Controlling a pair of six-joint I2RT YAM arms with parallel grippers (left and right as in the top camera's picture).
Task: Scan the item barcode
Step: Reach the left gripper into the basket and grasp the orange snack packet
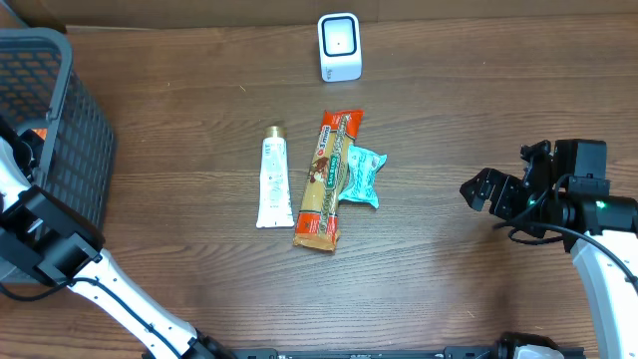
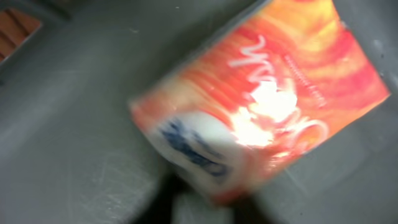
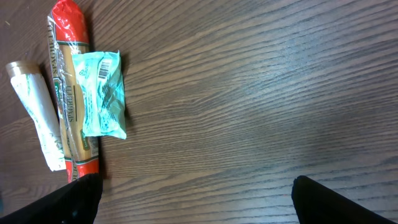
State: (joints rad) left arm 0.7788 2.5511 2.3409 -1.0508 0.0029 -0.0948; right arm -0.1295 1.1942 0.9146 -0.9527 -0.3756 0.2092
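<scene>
The left jaws are down in the basket (image 1: 70,110) at the far left, close over a blurred orange packet (image 2: 267,99) lying slantwise beneath them; gripped or not, I cannot tell. The right jaws stand released, well away at the right. The scanner (image 1: 339,47) sits far-centre.

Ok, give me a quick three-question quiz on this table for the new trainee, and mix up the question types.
1. True or false: the right gripper has its jaws open, holding nothing.
2. What lies between the white tube and the teal packet? A a mug; B the biscuit packet; C a sponge.
3. In the right wrist view, which item shows a barcode facing up?
Key: 1 true; 2 B; 3 the teal packet.
</scene>
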